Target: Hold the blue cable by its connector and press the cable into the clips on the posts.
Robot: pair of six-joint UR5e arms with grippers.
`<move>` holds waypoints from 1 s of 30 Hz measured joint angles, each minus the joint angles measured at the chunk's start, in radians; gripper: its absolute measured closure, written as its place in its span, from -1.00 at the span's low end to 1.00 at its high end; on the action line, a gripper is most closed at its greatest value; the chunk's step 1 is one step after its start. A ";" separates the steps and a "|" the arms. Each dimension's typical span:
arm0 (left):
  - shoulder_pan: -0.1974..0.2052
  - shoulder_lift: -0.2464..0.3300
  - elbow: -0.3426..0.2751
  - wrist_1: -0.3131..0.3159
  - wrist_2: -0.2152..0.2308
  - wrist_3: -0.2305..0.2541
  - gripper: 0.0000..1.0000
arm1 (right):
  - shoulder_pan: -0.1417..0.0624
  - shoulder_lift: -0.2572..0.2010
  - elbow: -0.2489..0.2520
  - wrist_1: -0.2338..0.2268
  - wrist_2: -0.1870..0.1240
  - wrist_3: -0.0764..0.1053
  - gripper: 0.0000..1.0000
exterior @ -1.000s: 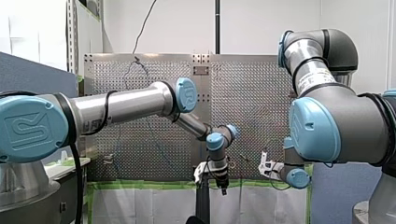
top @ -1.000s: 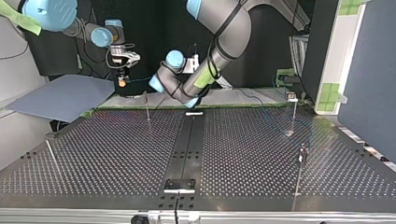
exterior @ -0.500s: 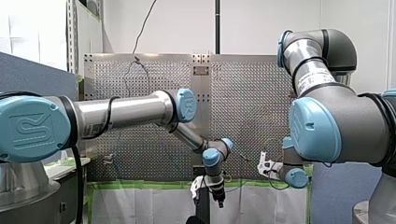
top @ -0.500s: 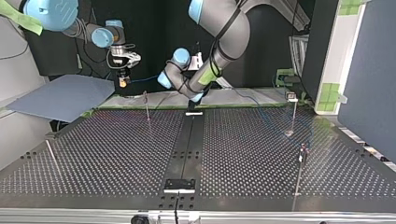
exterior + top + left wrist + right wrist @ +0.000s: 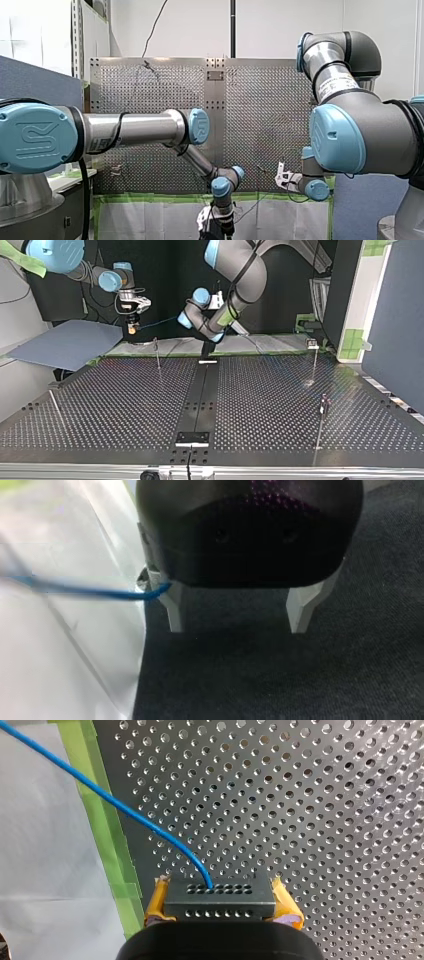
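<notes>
Off the perforated table (image 5: 270, 100)'s taped edge, front view: left gripper (image 5: 225, 229), low. Top view: right gripper (image 5: 131, 330) off that edge, blue cable (image 5: 157, 322) trailing. Left wrist view: pale fingers (image 5: 172, 607) wide, empty, cable against one. Right wrist view: yellow pads (image 5: 156, 902) gripping connector (image 5: 220, 897), likely as anchor.

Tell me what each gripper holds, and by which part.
My right gripper clamps the blue cable by its connector; my left gripper holds nothing.

The dark, hole-dotted connector (image 5: 220, 902) sits clamped between the yellow pads (image 5: 156, 901) of my right pincer (image 5: 218, 887). The thin blue cable (image 5: 125, 810) leaves its face and arcs away past the edge of the table (image 5: 300, 795). Thin upright posts (image 5: 157, 354) stand well apart on it.
</notes>
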 joint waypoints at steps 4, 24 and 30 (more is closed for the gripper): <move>0.004 -0.002 -0.020 0.015 0.000 0.005 -1.00 | 0.001 0.000 0.000 0.000 -0.001 0.000 1.00; 0.009 0.000 -0.046 0.119 0.086 0.113 1.00 | 0.010 0.000 0.000 0.000 0.000 0.000 1.00; 0.013 0.000 -0.046 0.138 0.137 0.128 1.00 | 0.012 0.000 0.000 0.001 0.000 0.000 1.00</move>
